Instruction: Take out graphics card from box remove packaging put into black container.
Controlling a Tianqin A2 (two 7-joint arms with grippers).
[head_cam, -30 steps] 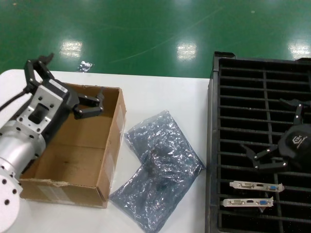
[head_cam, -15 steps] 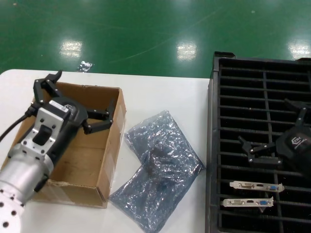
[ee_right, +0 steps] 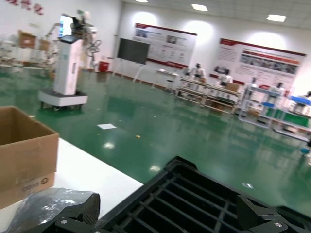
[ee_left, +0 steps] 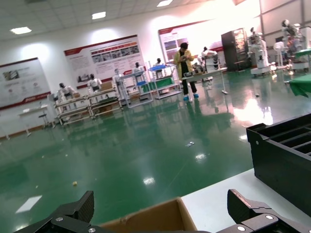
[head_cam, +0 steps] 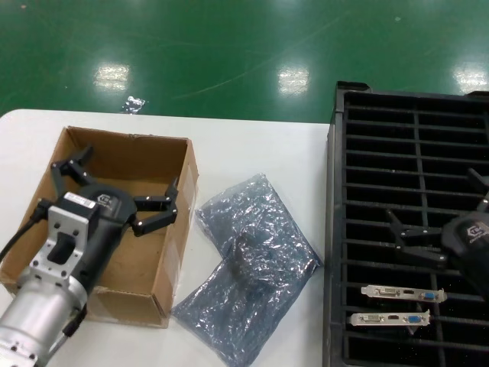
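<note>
Brown corrugated cardboard forms the box (head_cam: 130,229), which sits on the left part of the white worktop (head_cam: 260,153) with its top open and its front rim ragged. The interior that shows past the arm holds only bare cardboard floor. The left hand (head_cam: 114,200) hangs over the box opening, its black fingers (head_cam: 153,216) spread wide, 1 toward the box's left wall and the other reaching to the right wall, gripping nothing. In the left wrist view the same 2 fingertips frame the far rim of the box (ee_left: 155,218), well apart from each other.

Just right of the box lies 1 crinkly grey-silver bag, the packaging (head_cam: 248,229), bent on the worktop; whether anything is inside it cannot be told.

The black container (head_cam: 382,153) fills the right side, its ribs dividing it into long narrow slots. 2 graphics cards (head_cam: 403,292) stand in slots near its front, metal brackets facing up, 1 just behind the other. The right hand (head_cam: 451,229) hovers over the container just behind those cards, fingers wide and empty. The right wrist view shows the container (ee_right: 194,199) below and a corner of the box (ee_right: 24,155) farther off.
</note>
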